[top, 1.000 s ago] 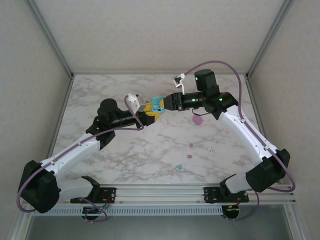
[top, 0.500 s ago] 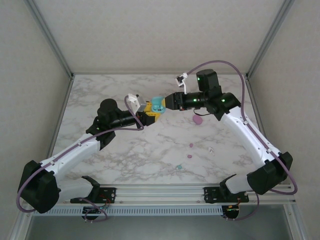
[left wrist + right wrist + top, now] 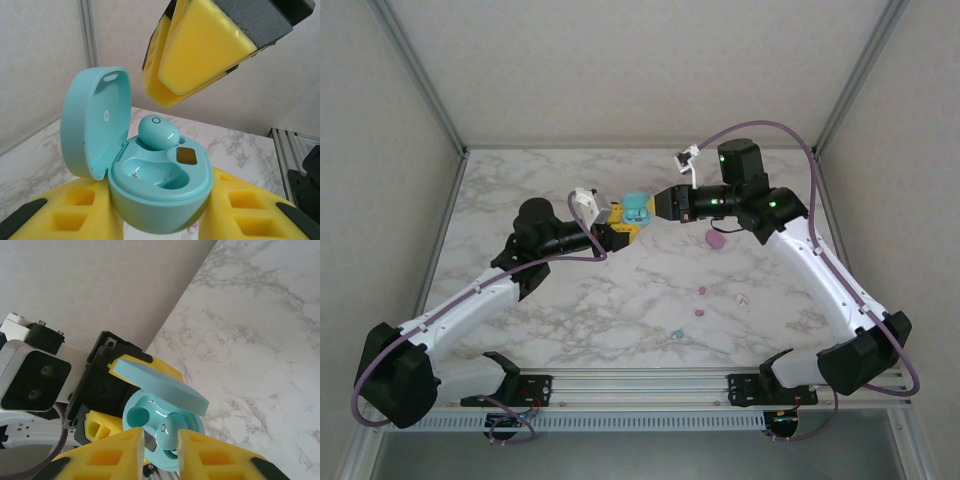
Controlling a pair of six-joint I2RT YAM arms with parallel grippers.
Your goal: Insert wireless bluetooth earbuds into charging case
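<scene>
One earbud (image 3: 157,131) seated crooked in open case (image 3: 160,200), plain from left wrist, left fingers (image 3: 240,205) clamping case, right fingers (image 3: 200,55) apart above.

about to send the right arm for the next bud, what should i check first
1. teal case held in left hand: ok.
2. lid open: ok.
3. teal earbud fully seated: cannot tell, it stands high in its slot.
4. second slot empty: ok.
5. right hand part open, clear of that earbud: ok.
6. loose teal bud on the table for pickup: ok.
</scene>
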